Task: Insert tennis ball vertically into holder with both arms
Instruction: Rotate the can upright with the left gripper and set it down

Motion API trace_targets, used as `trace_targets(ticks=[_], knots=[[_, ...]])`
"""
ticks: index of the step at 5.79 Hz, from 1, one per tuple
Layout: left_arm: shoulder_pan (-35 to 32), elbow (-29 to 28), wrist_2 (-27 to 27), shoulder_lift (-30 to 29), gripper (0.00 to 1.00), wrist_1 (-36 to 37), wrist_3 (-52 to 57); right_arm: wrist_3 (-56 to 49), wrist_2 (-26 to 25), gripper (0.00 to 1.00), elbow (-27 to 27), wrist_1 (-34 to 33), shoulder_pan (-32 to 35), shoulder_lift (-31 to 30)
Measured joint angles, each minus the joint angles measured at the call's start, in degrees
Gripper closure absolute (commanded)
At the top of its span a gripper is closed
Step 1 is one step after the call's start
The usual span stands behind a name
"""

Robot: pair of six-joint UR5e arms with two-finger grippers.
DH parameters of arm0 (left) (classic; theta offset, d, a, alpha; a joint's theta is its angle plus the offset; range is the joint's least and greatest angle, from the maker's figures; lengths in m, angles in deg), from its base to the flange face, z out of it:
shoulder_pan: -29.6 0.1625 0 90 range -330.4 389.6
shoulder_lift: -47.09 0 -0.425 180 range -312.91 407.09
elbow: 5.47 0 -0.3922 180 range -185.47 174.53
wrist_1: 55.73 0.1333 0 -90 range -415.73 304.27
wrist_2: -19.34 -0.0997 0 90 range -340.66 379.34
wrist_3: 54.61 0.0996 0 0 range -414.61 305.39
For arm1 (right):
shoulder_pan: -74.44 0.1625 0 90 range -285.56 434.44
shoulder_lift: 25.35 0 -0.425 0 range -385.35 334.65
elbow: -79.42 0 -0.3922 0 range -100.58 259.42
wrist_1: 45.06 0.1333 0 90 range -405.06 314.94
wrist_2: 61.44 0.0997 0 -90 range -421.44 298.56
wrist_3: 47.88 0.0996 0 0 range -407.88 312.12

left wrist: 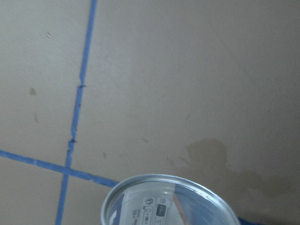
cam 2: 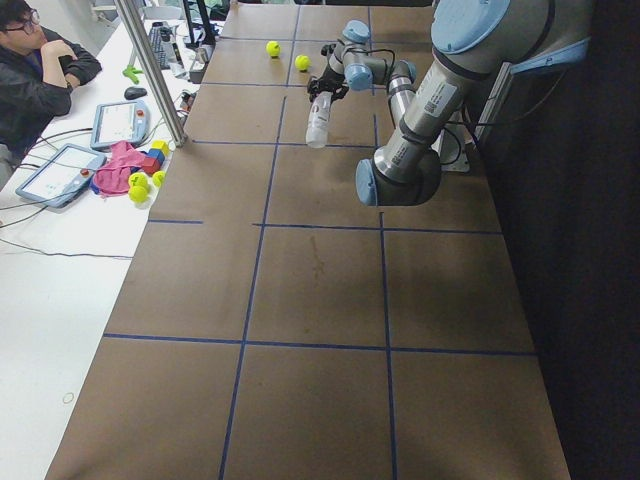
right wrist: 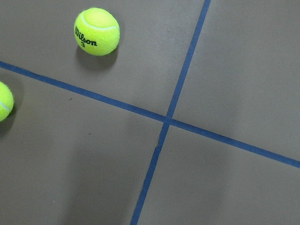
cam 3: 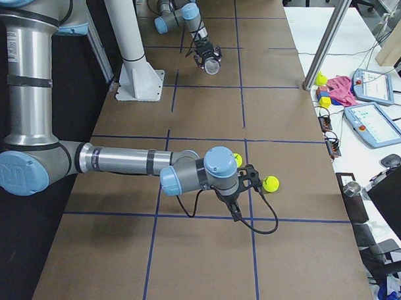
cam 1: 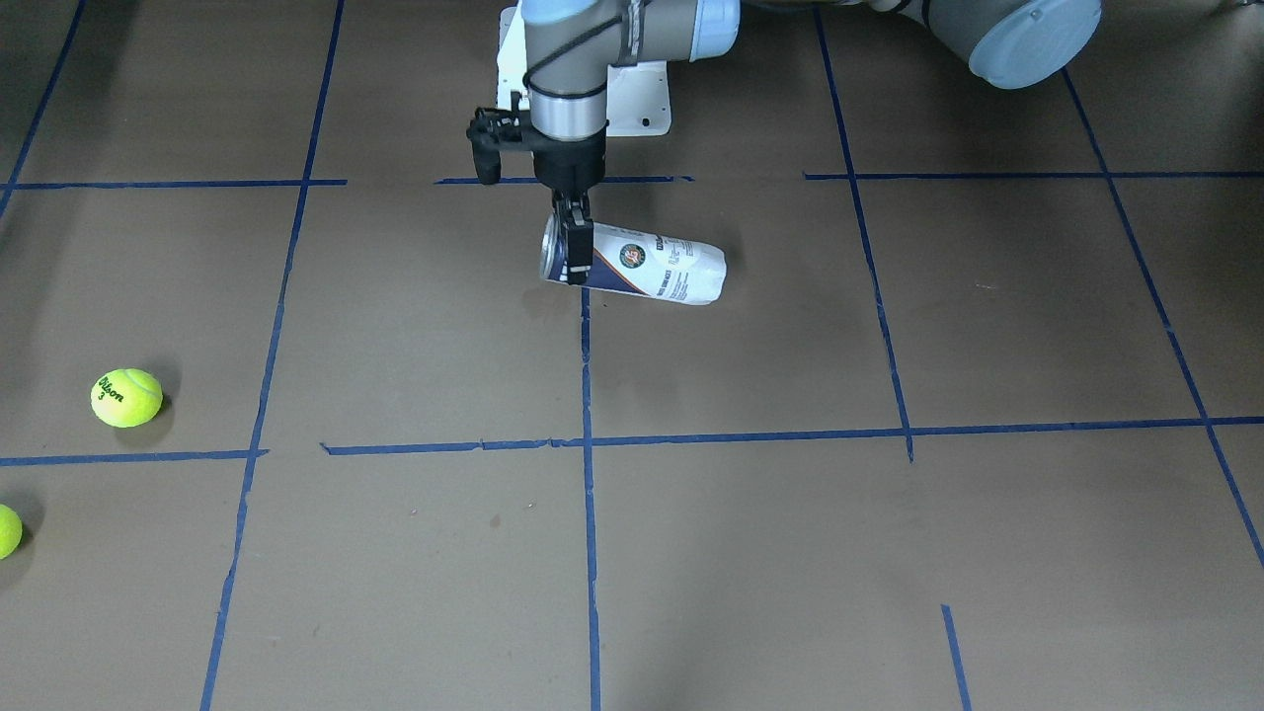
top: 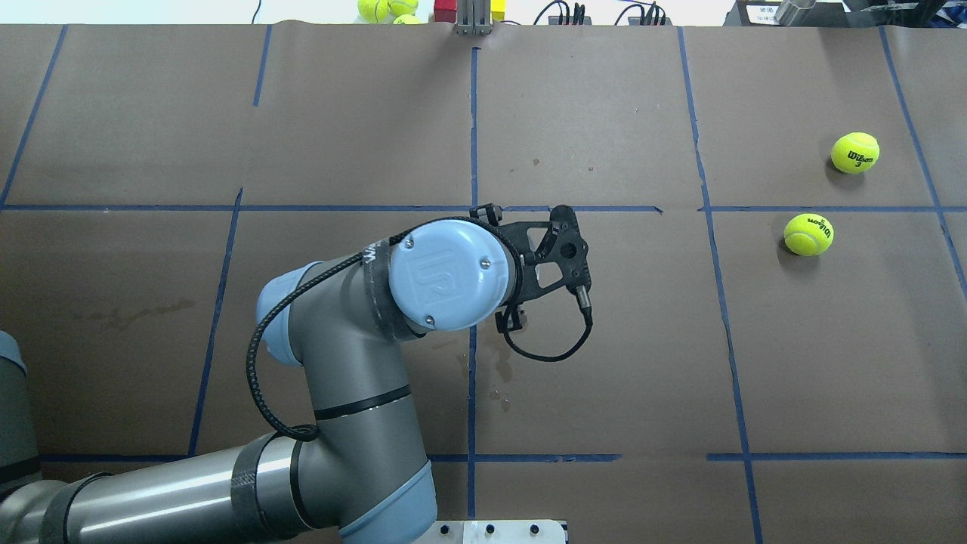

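Note:
The holder (cam 1: 652, 269), a clear can with a white and navy label, is held up in the air over the table, its open metal rim (left wrist: 171, 197) facing the robot's right. My left gripper (cam 1: 574, 259) points down and is shut on the holder at that rim end. From overhead the left wrist (top: 446, 272) hides the can. One tennis ball (cam 1: 126, 397) marked Wilson and a second one (top: 808, 234) rest on the robot's right side, both seen in the right wrist view (right wrist: 96, 31). My right gripper (cam 3: 233, 205) hangs near them; I cannot tell whether it is open or shut.
Blue tape lines (cam 1: 589, 444) grid the brown table. The white pedestal base (cam 1: 637, 99) stands behind the holder. A side bench (cam 2: 60, 200) carries tablets and toys, with a person (cam 2: 30, 70) seated there and a metal post (cam 2: 150, 70) at the table's edge.

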Motion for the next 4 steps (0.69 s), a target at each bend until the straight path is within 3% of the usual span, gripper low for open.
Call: trace_targets(ticks=[4], knots=[[-2.18,0.44,-0.24,3.46,0.19,-36.15,-18.90,0.00,-0.04,0.00,-0.01,0.08,0.00,0.00]])
